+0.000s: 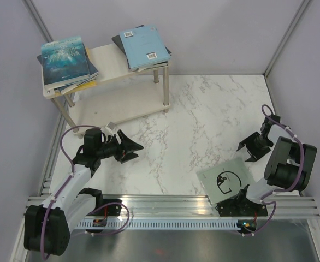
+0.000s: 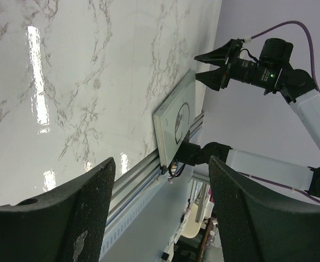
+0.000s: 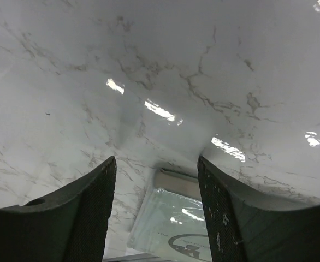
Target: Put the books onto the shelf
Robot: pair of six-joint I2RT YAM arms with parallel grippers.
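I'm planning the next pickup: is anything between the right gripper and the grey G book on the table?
Nothing visible. The right gripper, open, hangs just beyond the grey G book, with only marble table between them.

The white marble table carries a small wooden shelf at its far left corner, standing on thin metal legs. Two piles of books lie on the shelf's top board: the left pile has a teal sea book on top, and the right pile has a light blue book on top. A pale grey book with a black mark lies flat on the table near the front right, well apart from the shelf.
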